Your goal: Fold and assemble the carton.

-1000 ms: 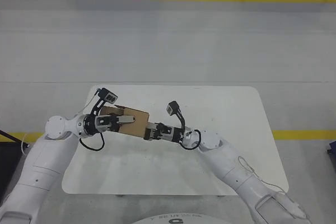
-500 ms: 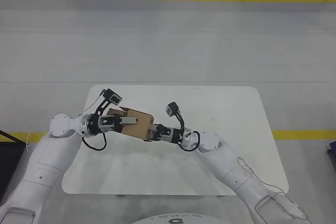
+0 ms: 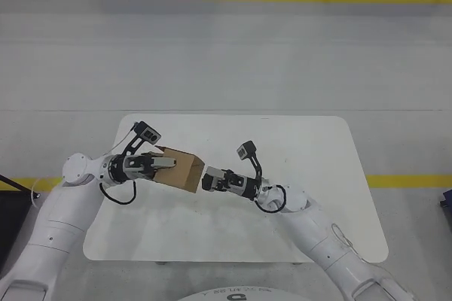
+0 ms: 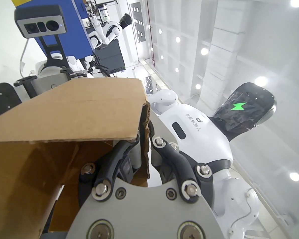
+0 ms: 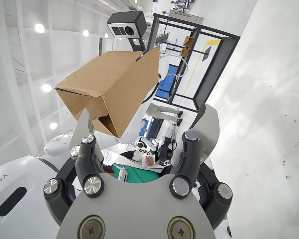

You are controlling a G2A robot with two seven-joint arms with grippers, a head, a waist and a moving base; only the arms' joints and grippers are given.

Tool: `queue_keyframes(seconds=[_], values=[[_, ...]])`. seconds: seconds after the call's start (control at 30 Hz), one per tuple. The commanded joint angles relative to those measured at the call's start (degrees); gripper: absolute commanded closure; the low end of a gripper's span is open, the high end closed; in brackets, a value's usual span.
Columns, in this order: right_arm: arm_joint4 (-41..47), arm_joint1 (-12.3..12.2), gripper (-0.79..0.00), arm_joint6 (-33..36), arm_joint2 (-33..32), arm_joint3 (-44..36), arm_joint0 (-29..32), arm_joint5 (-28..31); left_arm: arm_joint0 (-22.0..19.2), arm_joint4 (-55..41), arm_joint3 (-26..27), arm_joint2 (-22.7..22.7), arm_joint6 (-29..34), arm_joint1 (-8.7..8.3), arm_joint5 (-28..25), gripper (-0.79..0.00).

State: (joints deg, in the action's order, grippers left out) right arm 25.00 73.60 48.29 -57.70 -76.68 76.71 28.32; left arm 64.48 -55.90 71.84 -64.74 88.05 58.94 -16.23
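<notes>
My spread right tool [image 3: 209,181] had backed off the brown cardboard carton [image 3: 179,170], whose long axis pointed at it; my left tool [image 4: 145,140] pinched its wall.

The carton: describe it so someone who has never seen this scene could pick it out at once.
Look over the left half of the white table. The carton is the brown cardboard box held there, one wall pinched by the left gripper, the open right gripper at its other end. Nothing else there is brown.
</notes>
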Motion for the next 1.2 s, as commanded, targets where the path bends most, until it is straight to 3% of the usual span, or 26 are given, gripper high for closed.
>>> queue_keyframes(seconds=[0.0,0.17,0.37,0.97,1.17], values=[[0.04,-0.03,-0.702,0.07,0.04,-0.28,0.26,0.26,-0.32,-0.2,-0.62,0.81,-0.05,0.06,-0.05,0.0],[-0.15,-0.32,-0.686,0.31,-0.42,-1.44,1.36,0.95,-1.24,-2.85,-0.92,3.97,-0.05,0.21,0.68,0.0],[-0.74,-0.8,-0.674,0.43,-1.31,-3.67,3.32,2.95,-3.08,-10.56,-2.78,8.65,-0.05,0.21,5.45,0.0],[-1.47,-1.65,-0.708,0.22,-2.22,-6.73,5.49,3.68,-7.19,-14.15,-3.8,18.16,-0.05,-1.61,4.24,0.0],[-0.06,-2.19,-0.714,0.06,-4.19,-6.77,7.21,6.54,-10.85,-2.17,-10.11,20.82,-0.05,-2.8,-0.04,0.0]])
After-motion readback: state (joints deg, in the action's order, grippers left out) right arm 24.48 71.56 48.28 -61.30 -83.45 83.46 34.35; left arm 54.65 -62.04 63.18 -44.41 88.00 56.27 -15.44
